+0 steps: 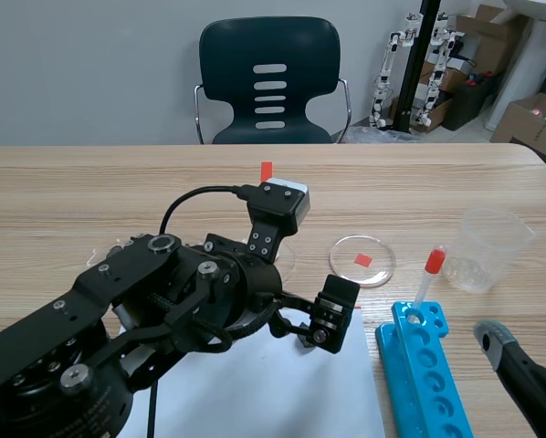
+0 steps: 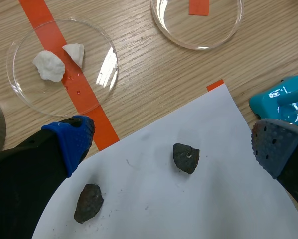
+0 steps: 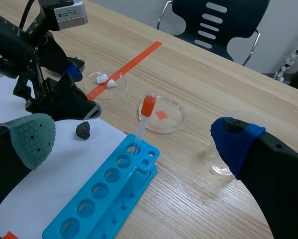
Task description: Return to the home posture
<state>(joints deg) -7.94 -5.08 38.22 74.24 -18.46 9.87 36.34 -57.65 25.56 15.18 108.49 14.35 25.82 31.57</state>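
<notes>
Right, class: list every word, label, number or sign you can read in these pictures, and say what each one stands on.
No text can be read in any view.
Sticker on the camera box: the print is too small to read.
Cardboard boxes behind the table: the markings are too blurred to read.
Blue tube rack: no writing shows on it.

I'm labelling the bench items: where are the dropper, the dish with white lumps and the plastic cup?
dropper point(image 3: 148, 105): right wrist view, on its red bulb.
dish with white lumps point(image 2: 27, 82): left wrist view, on bare floor beside the lumps.
plastic cup point(image 1: 488, 248): scene view, on its clear wall.
</notes>
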